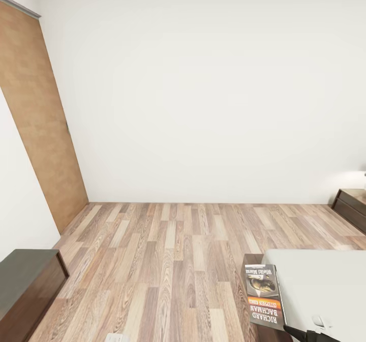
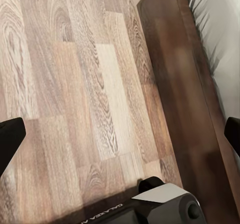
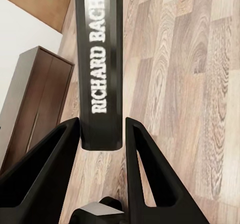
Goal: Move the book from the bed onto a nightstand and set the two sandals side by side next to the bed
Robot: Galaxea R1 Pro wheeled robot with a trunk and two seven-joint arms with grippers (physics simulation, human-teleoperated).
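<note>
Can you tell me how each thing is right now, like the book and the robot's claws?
book: held off the bed, gripped by the right claw.
right claw: shut on the book's spine.
left claw: open, empty, above the floor.
door: closed.

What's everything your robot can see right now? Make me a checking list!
Surface: wood-plank floor, bare in the middle.
Job's things: the book is held out past the corner of the bed; a low dark piece by the far wall looks like a nightstand.
Clutter: small pale thing at the floor's near edge, too cut off to name.
Grippers: right gripper closed on the book's spine; left gripper wide open over the floor beside the bed frame.
Cables: nothing seen.
Surroundings: white wall, brown door, dark cabinet.
</note>
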